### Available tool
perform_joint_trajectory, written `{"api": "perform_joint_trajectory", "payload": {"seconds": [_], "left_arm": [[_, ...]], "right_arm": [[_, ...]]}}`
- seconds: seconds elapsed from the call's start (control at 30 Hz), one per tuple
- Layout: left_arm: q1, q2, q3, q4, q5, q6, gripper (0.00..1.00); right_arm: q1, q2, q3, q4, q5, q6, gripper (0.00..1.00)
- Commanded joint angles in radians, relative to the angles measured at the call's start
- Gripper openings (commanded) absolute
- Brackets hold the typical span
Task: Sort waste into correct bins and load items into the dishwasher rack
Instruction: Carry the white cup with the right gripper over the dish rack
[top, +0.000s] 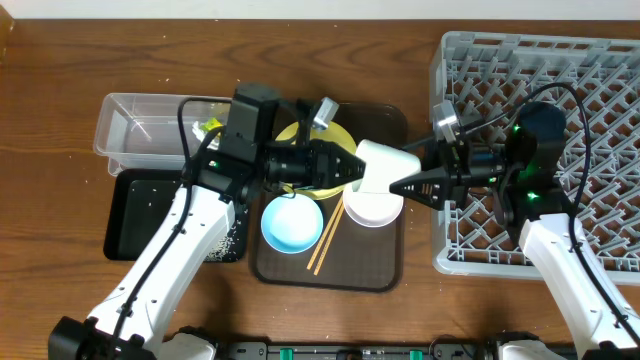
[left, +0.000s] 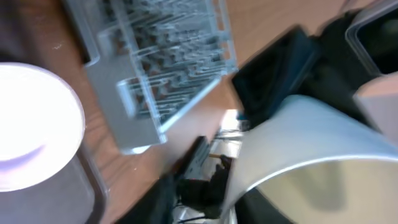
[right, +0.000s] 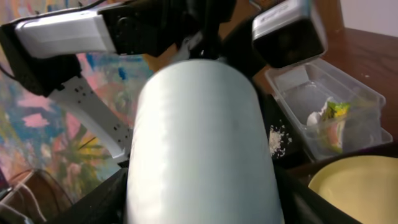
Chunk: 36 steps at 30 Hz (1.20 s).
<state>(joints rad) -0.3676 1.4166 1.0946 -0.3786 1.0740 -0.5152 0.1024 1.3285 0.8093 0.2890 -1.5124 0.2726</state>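
The pale green-white cup (top: 378, 165) lies sideways in the air above the brown tray, between my two grippers. My right gripper (top: 398, 185) is shut on its body; the cup (right: 199, 143) fills the gap between both black fingers. My left gripper (top: 350, 168) sits at the cup's mouth end; the cup's rim (left: 311, 130) is blurred and the jaws are not clear. Below are the white bowl (top: 372, 207), blue bowl (top: 292, 224), yellow plate (top: 338, 135) and chopsticks (top: 326, 238). The grey rack (top: 590, 80) stands at the right.
The clear tub (top: 140, 125) at the left holds the crumpled wrapper (top: 210, 127). The black tray (top: 140, 215) in front of it has white rice crumbs (top: 232, 235) at its right end. The brown serving tray (top: 370, 265) lies mid-table.
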Motion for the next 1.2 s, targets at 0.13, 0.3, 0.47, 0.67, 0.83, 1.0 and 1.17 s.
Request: {"api": "perform_joint_trajectory", "payload": {"seconds": [0.13,0.3,0.47,0.67,0.83,1.0,1.17], "left_arm": [[0.014,-0.026,0.003,-0.211,-0.443,0.207,0.44],[0.050,-0.110,0.003,-0.255,-0.571,0.253,0.49],[0.101,-0.192,0.003,-0.282,-0.571,0.253,0.50],[0.137,-0.240,0.003,-0.422,-0.672,0.253,0.49],[0.137,-0.256,0.003,-0.538,-0.829,0.261,0.50],[0.137,-0.261,0.003,-0.563,-0.851,0.260,0.50],[0.137,-0.261,0.003,-0.562,-0.851,0.260,0.50]], "right_arm": [[0.014,0.001,0.008,-0.002,0.192,0.066,0.33],[0.014,0.001,0.008,-0.013,0.298,0.071,0.24],[0.014,0.001,0.008,-0.030,0.377,0.071,0.20],[0.014,-0.003,0.010,-0.165,0.576,0.002,0.15],[0.014,-0.037,0.048,-0.376,0.713,-0.089,0.12],[0.014,-0.105,0.146,-0.644,0.913,-0.168,0.10],[-0.001,-0.148,0.263,-0.887,1.096,-0.193,0.02]]}}
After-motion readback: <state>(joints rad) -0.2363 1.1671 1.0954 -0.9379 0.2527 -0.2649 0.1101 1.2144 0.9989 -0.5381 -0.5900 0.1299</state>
